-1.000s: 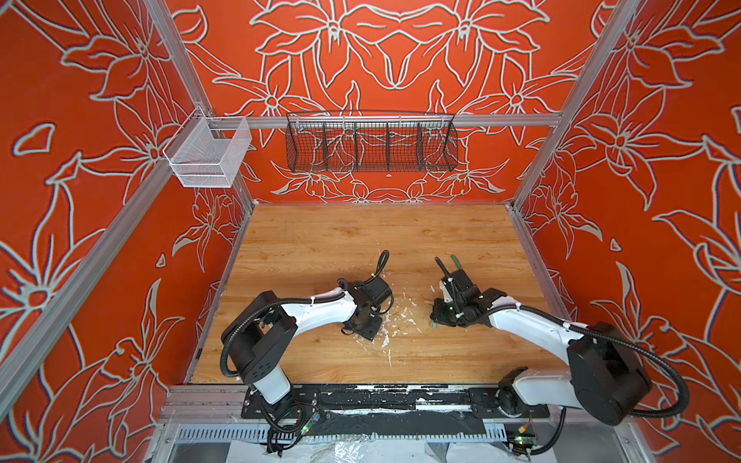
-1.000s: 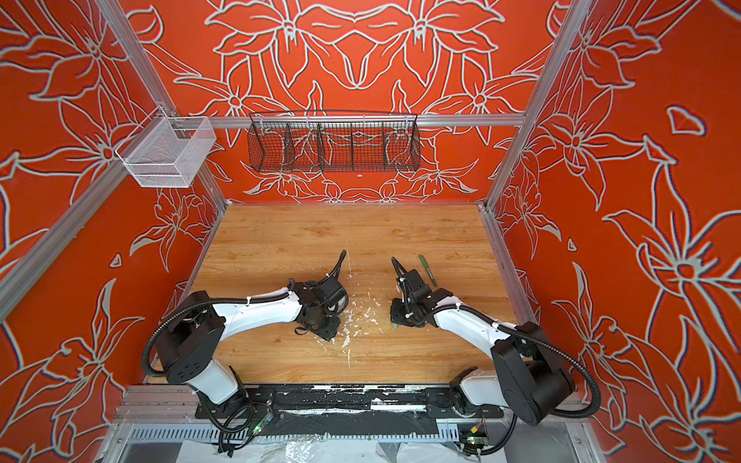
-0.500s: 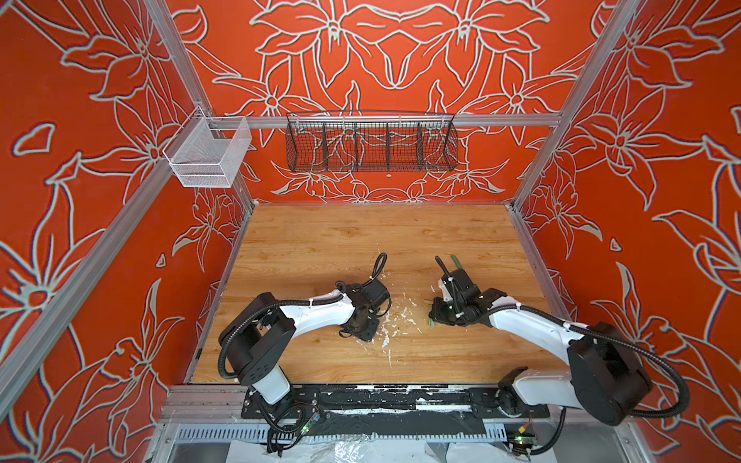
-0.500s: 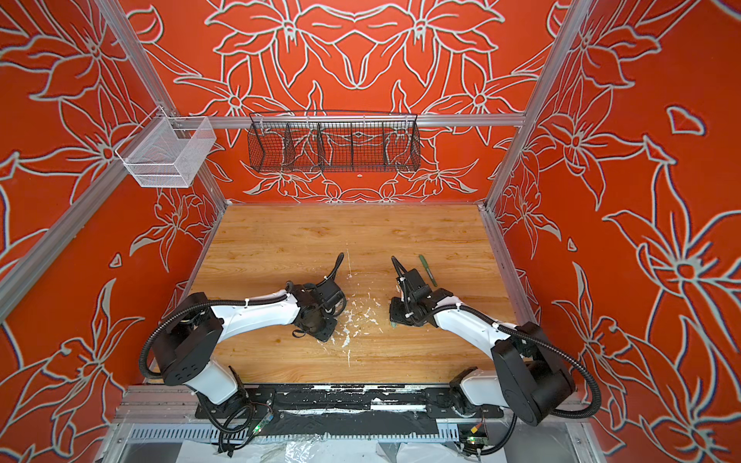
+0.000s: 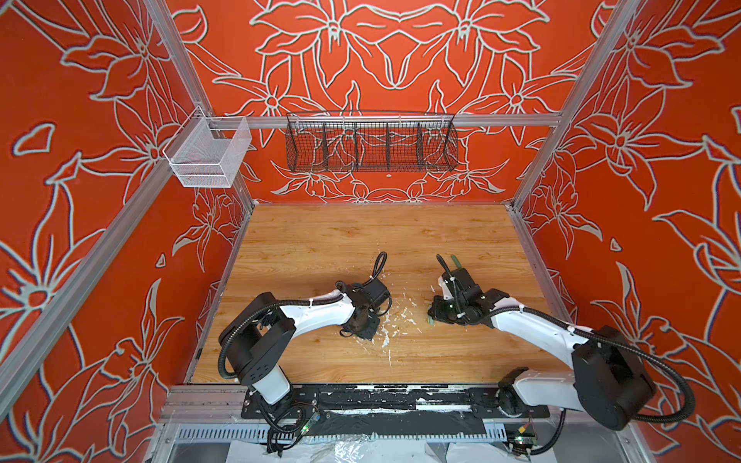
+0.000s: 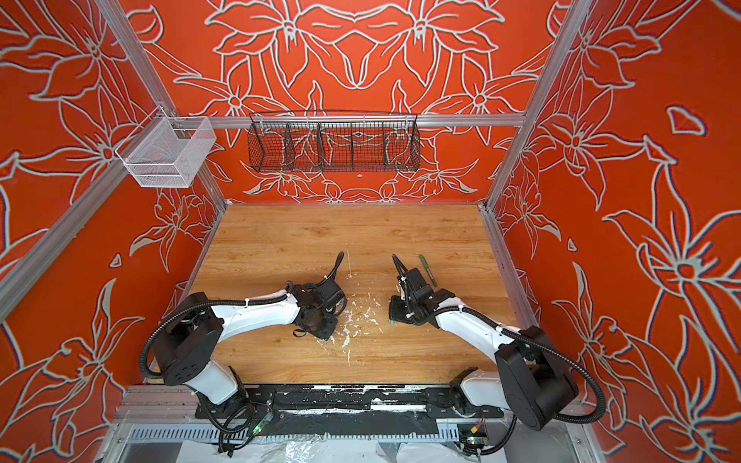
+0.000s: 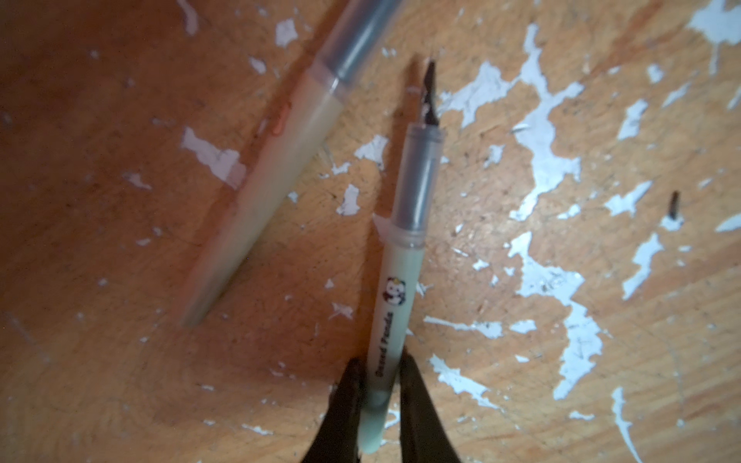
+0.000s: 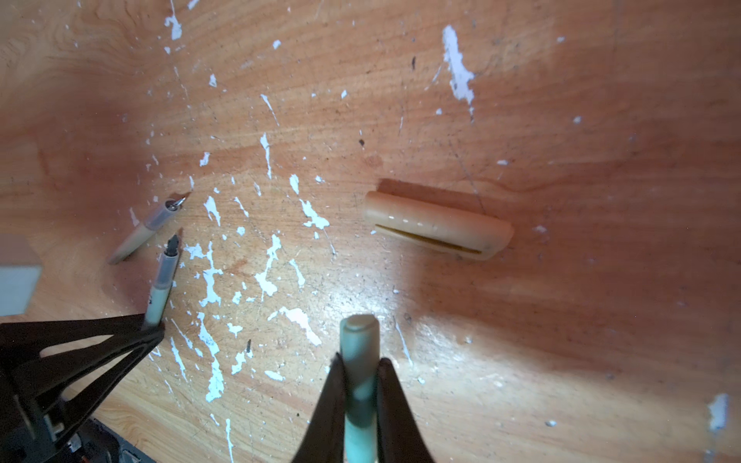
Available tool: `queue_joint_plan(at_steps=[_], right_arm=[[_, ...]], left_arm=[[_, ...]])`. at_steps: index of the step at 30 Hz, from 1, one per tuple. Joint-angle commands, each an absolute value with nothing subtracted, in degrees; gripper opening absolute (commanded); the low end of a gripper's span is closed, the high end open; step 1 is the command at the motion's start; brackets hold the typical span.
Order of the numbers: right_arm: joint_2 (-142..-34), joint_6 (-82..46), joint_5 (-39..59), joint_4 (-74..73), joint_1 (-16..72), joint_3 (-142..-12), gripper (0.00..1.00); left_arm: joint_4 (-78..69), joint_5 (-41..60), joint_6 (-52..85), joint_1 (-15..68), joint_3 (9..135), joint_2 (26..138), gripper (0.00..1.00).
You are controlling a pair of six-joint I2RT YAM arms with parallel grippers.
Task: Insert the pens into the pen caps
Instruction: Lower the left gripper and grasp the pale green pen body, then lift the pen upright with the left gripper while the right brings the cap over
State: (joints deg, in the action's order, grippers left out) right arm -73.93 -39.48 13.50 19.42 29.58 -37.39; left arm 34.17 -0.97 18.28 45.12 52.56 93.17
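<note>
Mint pen [image 7: 401,280] pinched in left hand [image 7: 381,362], tip fwd; mint cap [image 8: 359,332] pinched in right hand [image 8: 361,364].

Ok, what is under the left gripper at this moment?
The pale mint pen, held by the left gripper; below it the wooden table, where the beige pen lies apart. In both top views the gripper covers both pens.

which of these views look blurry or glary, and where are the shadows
Left wrist view: the beige pen is soft and smeared, the mint pen sharper, its print readable; right wrist view: a glare patch on the table beside the mint cap, the beige cap casting a dark shadow; both top views: even light, sharp.
</note>
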Motion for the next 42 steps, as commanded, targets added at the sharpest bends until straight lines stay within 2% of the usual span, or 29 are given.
queue_joint_plan(at_steps=[1, 11, 22, 30, 36, 42], right_arm=[[-73.18, -40.31, 12.82, 19.40, 29.19, -36.82, 0.09], [-72.87, -40.11, 12.95, 19.17, 29.12, -37.79, 0.09], [-68.76, -41.66, 11.81, 20.51, 29.15, -42.21, 0.09], [-65.27, -42.54, 9.60, 15.01, 28.72, -48.25, 0.09], [-61.71, -40.31, 8.06, 15.31, 27.23, -53.30, 0.08], [-59.58, -40.05, 8.31, 11.30, 26.00, -55.10, 0.08]], left_arm=[[34.09, 0.10, 18.53, 45.78, 53.75, 93.32, 0.14], [32.87, 2.29, 17.06, 46.78, 53.44, 93.74, 0.00], [32.27, 3.03, 14.71, 46.93, 58.25, 89.32, 0.00], [21.10, 9.22, 15.26, 46.94, 60.99, 85.07, 0.00], [19.95, 4.93, 10.74, 46.93, 64.57, 83.04, 0.00], [19.51, 6.94, 9.71, 46.93, 66.55, 82.55, 0.00]])
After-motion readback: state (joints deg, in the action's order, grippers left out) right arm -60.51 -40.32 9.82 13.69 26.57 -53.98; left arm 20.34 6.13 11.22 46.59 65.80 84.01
